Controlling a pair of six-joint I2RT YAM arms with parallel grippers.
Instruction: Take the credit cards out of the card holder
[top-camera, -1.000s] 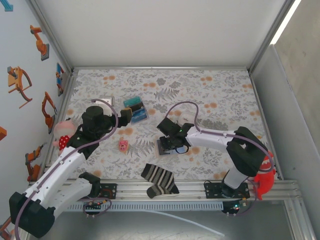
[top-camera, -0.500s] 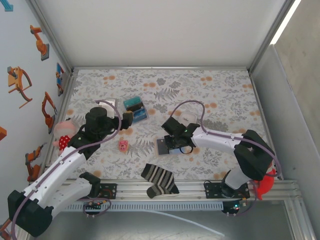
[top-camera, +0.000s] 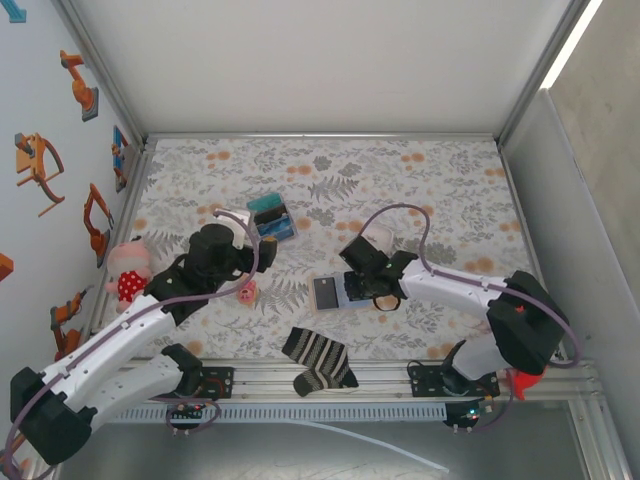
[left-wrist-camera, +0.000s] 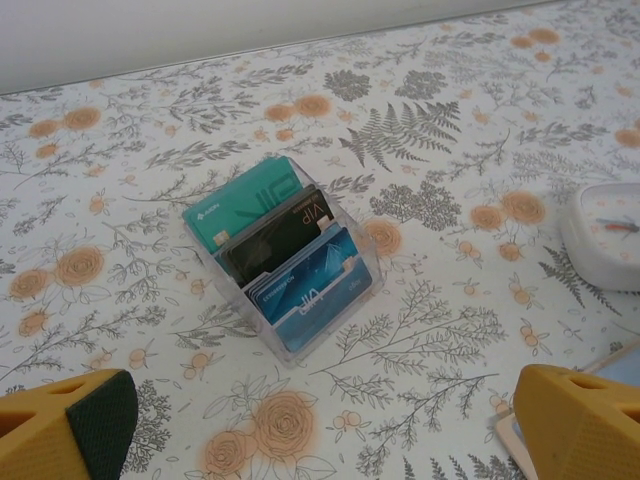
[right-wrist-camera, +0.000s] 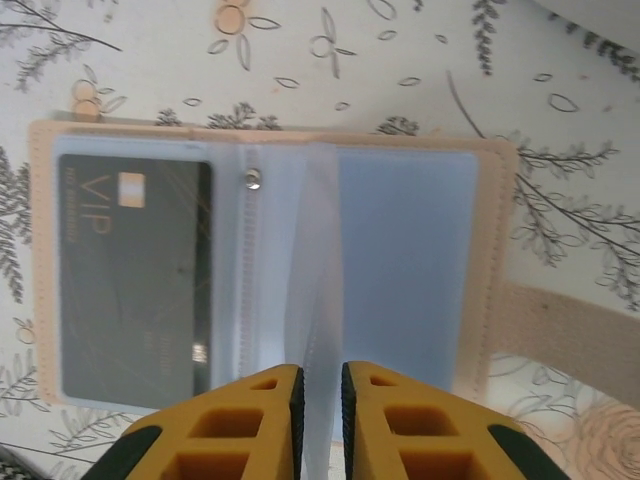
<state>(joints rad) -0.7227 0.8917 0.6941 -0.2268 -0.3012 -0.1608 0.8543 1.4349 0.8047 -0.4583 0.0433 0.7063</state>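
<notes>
At the right gripper (right-wrist-camera: 318, 385): nearly closed, pinching 1 clear leaf of the soft tan card holder (right-wrist-camera: 400, 250), spread flat on floral tablecloth (right-wrist-camera: 300, 60), 1 dark credit card (right-wrist-camera: 135, 270) pocketed. At the left gripper (left-wrist-camera: 325, 430): gaping, empty; beyond, rigid clear card box (left-wrist-camera: 285, 255).

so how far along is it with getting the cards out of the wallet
Done: the card holder lies open on the table. In hand: the right gripper pinches what looks like one clear sleeve of it. Left: a dark VIP card sits in its pocket, not pulled out yet. The left gripper hangs open by the clear card box.
</notes>
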